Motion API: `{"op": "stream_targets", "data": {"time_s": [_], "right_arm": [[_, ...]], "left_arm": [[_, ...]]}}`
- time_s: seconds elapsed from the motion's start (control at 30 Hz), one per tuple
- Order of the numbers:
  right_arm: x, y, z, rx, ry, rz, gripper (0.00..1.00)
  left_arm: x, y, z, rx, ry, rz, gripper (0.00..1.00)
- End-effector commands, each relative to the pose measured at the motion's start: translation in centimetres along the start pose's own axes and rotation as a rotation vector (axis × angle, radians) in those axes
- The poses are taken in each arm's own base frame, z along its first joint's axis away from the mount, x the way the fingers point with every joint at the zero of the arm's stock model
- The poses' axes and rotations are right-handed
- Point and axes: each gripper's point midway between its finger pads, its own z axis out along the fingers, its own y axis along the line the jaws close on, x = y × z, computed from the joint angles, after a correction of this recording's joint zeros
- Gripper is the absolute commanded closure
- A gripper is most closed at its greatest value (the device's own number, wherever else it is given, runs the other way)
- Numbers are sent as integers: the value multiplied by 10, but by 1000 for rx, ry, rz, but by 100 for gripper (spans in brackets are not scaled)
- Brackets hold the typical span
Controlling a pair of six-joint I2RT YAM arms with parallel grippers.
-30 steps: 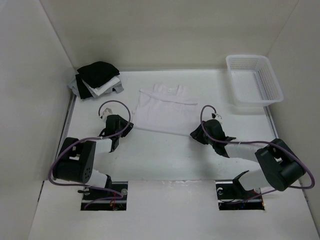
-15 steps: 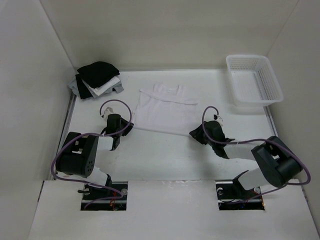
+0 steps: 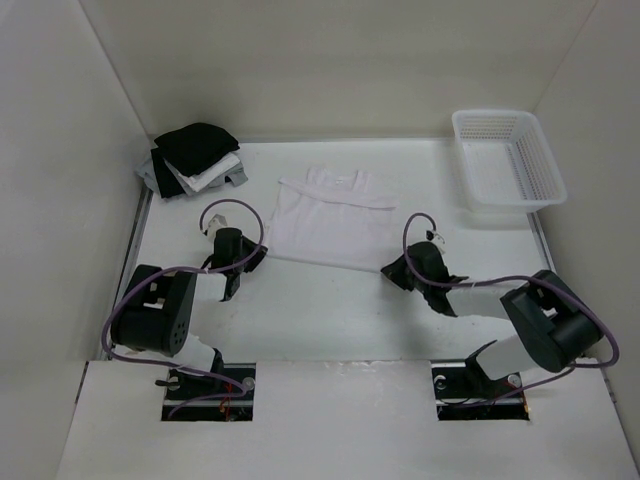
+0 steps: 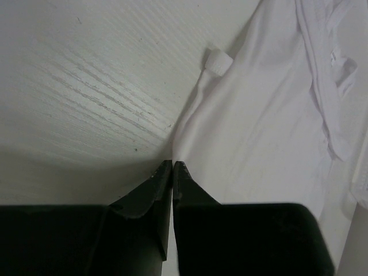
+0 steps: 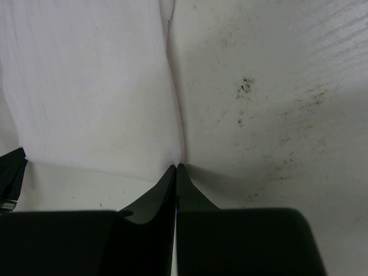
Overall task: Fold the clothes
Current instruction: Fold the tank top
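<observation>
Left claw [image 3: 261,253] and right claw [image 3: 386,268] have just closed on the top [image 3: 325,215].
Overhead: the top lies flat mid-table, a claw at each near corner. Left wrist: the jaws, spread a second ago, are pressed together, pinching the near-left hem. Right wrist: the same at the near-right corner. The fold can likely begin.

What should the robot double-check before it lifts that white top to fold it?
1. Left claw closed at the near left corner of the white sleeveless top: ok.
2. Right claw closed at the near right corner: ok.
3. Fabric truly pinched in both claws: cannot tell.
4. Top apart from the garment pile: ok.
5. White basket off to the side of the top: ok.
</observation>
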Motion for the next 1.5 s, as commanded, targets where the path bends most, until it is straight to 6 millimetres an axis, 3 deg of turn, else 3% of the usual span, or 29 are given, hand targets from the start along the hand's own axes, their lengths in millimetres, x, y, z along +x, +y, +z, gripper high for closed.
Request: {"op": "stream_targets", "data": {"time_s": [0.0, 0.07, 0.17, 0.3, 0.4, 0.47, 0.57, 0.67, 0.73, 0.83, 0.9, 1.0, 1.17, 1.3, 1.4, 1.47], "right_arm": [[-6, 19, 0, -55, -20, -25, 100], [-14, 35, -13, -103, -55, -55, 100], [-18, 63, -53, -170, -91, -123, 100], [-32, 97, -143, -257, -172, -217, 100], [-46, 112, -210, -325, -214, -236, 100], [-52, 120, -245, -370, -222, -247, 100], [-56, 135, -288, -442, -201, -260, 100], [-57, 145, -306, -457, -205, -300, 100], [-58, 146, -304, -433, -224, -327, 100], [-66, 141, -277, -346, -268, -352, 100], [-67, 144, -249, -338, -264, -367, 100], [-74, 144, -191, -348, -223, -349, 100], [-125, 124, -91, -271, -188, -259, 100], [-174, 119, -21, -181, -170, -229, 100], [-200, 118, 7, -151, -157, -214, 100], [-204, 118, 8, -149, -151, -211, 100]], "left_arm": [[-6, -17, -12, 56, -16, 6, 100], [-14, -35, -28, 117, -44, 11, 100], [-28, -64, -73, 205, -83, 25, 100], [-58, -105, -160, 330, -196, 70, 100], [-76, -127, -228, 408, -273, 98, 100], [-82, -138, -265, 461, -292, 103, 100], [-89, -148, -305, 522, -306, 91, 100], [-94, -150, -319, 537, -322, 87, 100], [-92, -148, -309, 512, -316, 99, 100], [-85, -145, -273, 447, -296, 127, 100], [-81, -145, -244, 410, -285, 141, 99], [-77, -146, -193, 355, -255, 150, 99], [-94, -144, -96, 253, -227, 115, 98], [-108, -154, -14, 194, -182, 74, 98], [-119, -165, 16, 196, -155, 50, 98], [-121, -169, 14, 212, -154, 45, 98]]}}
